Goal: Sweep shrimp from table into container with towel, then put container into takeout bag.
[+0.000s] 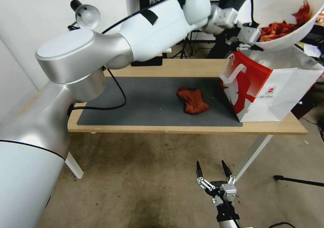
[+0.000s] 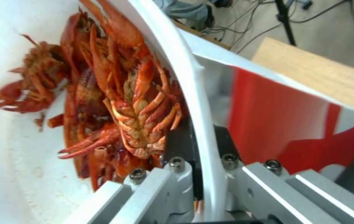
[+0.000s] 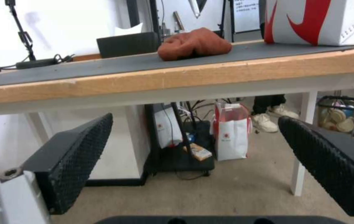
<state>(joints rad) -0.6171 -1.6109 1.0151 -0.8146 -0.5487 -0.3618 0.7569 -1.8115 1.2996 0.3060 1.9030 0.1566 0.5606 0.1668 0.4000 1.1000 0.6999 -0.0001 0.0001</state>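
1. Light-wood bench (image 1: 189,128) on white legs, dark grey mat (image 1: 152,103) on top, tan carpet below it.
2. My left fingers (image 2: 197,174) are up high beyond the bench's far right corner, clamped shut on the rim of the container (image 1: 283,5); one finger inside the wall, one outside, rim pinched between them.
3. Container is white, round, tilted, held in the air; nothing under it but the bag's open mouth.
4. Shrimp (image 1: 285,24) piled in the low side of the container, right next to my left fingers; in the left wrist view the shrimp (image 2: 119,102) lie against the inner wall, touching the inside finger.
5. Takeout bag (image 1: 270,89), red and white with a white strap handle, stands on the bench's right end just below my left fingers, one edge on the mat.
6. Towel (image 1: 193,100), rust-brown and crumpled, lies on the mat, well below and to the left of my left fingers, near the bag but not touching it.
7. My right fingers (image 1: 214,172) point forward in front of the bench, about level with its top, over the carpet, spread wide apart, holding nothing.
8. From the right wrist view the towel (image 3: 193,43) sits above and past my right fingers, bag corner off to one side.
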